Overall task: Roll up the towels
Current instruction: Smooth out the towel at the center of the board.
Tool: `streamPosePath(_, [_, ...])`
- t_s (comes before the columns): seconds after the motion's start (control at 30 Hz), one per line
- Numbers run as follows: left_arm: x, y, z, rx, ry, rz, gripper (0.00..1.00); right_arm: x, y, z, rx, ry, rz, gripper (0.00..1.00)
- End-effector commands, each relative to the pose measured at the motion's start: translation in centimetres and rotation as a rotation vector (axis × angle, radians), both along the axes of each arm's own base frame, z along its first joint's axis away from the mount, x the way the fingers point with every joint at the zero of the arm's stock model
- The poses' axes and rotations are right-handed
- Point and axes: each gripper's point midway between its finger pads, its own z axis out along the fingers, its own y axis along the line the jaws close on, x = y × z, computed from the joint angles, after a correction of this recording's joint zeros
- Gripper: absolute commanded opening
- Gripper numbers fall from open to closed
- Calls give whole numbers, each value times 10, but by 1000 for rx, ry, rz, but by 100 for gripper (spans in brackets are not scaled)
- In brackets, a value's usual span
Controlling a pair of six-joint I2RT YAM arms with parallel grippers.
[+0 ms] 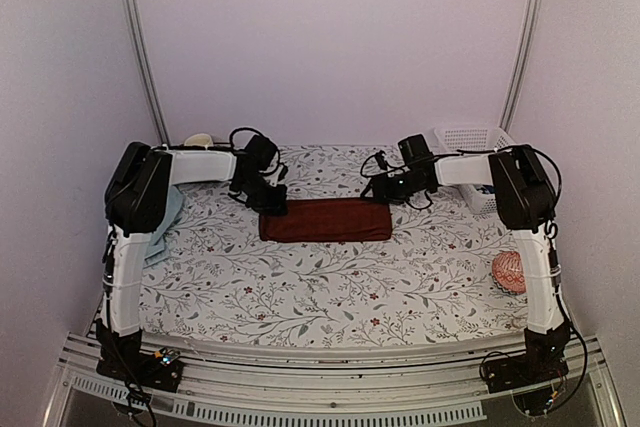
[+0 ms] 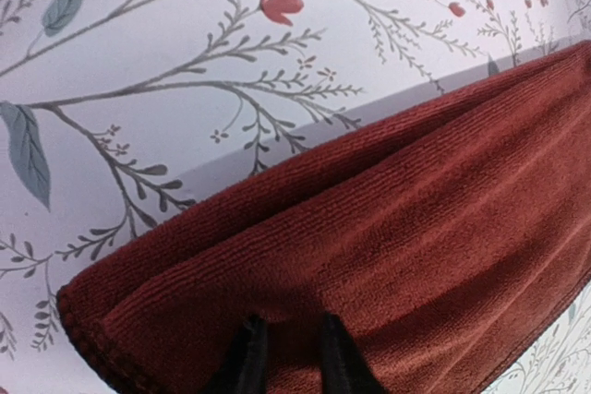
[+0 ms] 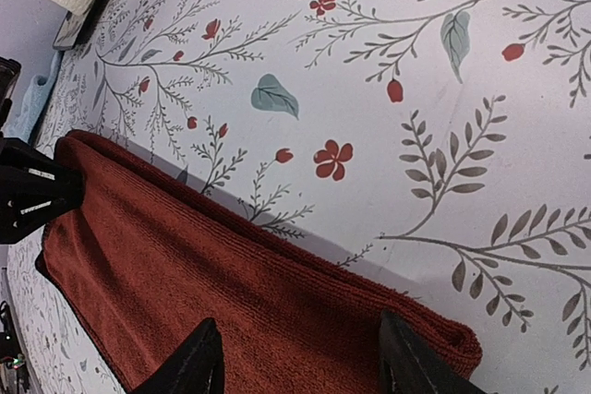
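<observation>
A dark red towel (image 1: 325, 220) lies folded into a long flat strip across the middle of the flowered table (image 1: 300, 287). My left gripper (image 1: 268, 202) is at its left end. In the left wrist view (image 2: 291, 343) the fingertips (image 2: 247, 352) stand a little apart, opening at the towel (image 2: 416, 228). My right gripper (image 1: 380, 190) is at the towel's right end. In the right wrist view (image 3: 300, 357) it is partly open just over the towel (image 3: 185, 274). The left gripper shows there at the far end (image 3: 32, 196).
A light blue towel (image 1: 165, 222) lies at the left edge under the left arm. A white basket (image 1: 470, 139) stands at the back right. A pink round object (image 1: 509, 271) sits at the right edge. A white thing (image 1: 200, 140) is at the back left.
</observation>
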Motion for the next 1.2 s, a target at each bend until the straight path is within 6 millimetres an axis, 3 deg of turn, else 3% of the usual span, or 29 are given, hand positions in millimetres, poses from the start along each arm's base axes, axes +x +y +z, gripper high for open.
streamPosePath(0.0, [7, 30, -7, 88, 7, 35, 34, 5, -13, 16, -59, -30, 3, 59])
streamPosePath(0.1, [12, 26, 18, 60, -41, 37, 56, -7, -9, 52, -20, -60, 56, 61])
streamPosePath(0.23, [16, 20, 51, 18, -94, 30, 75, -30, -5, 87, 30, -73, 115, 62])
streamPosePath(0.33, [13, 16, 67, -14, -111, 14, 84, -56, 1, 101, 73, -54, 182, 62])
streamPosePath(0.4, [7, 13, 73, -41, -105, -4, 87, -73, 4, 98, 79, -26, 218, 62])
streamPosePath(0.57, [-10, -4, 84, -123, -87, -76, 85, -107, 9, 77, 92, 68, 283, 59])
streamPosePath(0.7, [-27, -22, 80, -199, -42, -144, 72, -123, 12, 66, 117, 129, 317, 57])
streamPosePath(0.97, [-62, -46, 38, -242, 87, -219, 49, -132, 10, 42, 105, 207, 312, 58])
streamPosePath(1.17, [-72, -41, 22, -217, 117, -214, 41, -132, 6, 19, 79, 244, 286, 58])
